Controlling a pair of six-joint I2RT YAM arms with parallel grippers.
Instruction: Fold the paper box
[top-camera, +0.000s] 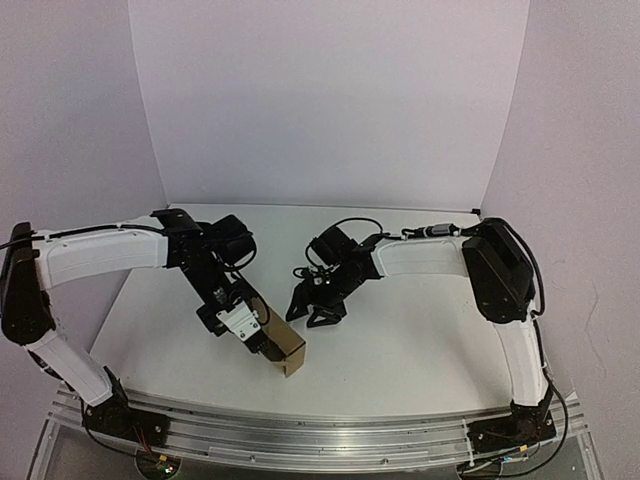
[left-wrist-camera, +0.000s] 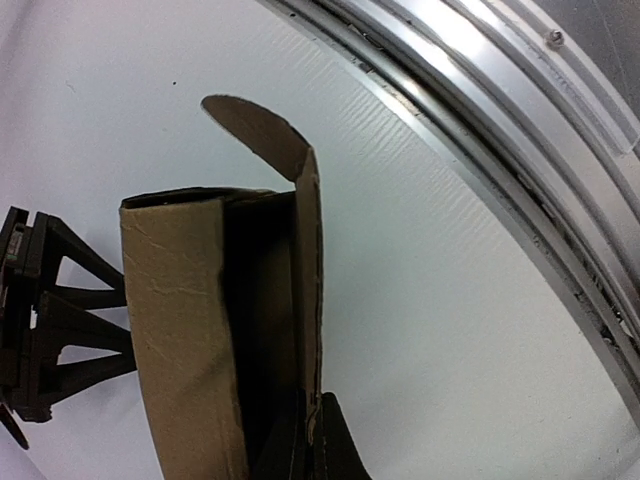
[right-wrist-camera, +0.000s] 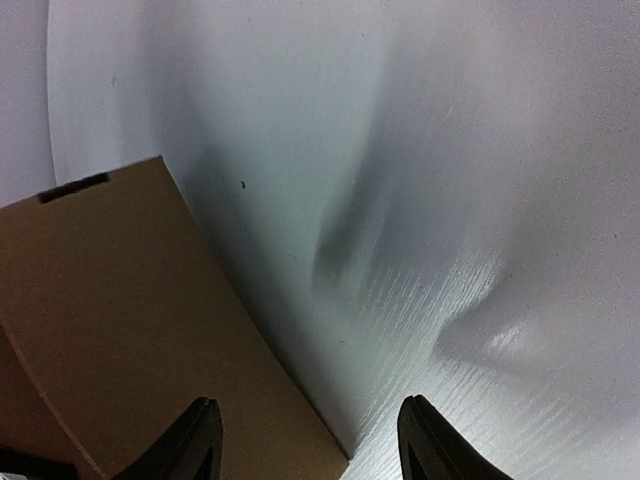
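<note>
- The left gripper (top-camera: 265, 340) is pinched shut on one wall of the paper box (top-camera: 288, 348), which stands on the white table (top-camera: 420, 340) near its front edge, left of centre.
- The box is matte brown cardboard, creased: a half-formed sleeve, end open, its rounded tuck flap (left-wrist-camera: 255, 130) sticking out (closing this end looks like the step in hand).
- The right gripper (right-wrist-camera: 310, 440) hovers beside it, jaws well apart, empty; next it probably must push that flap in.
</note>
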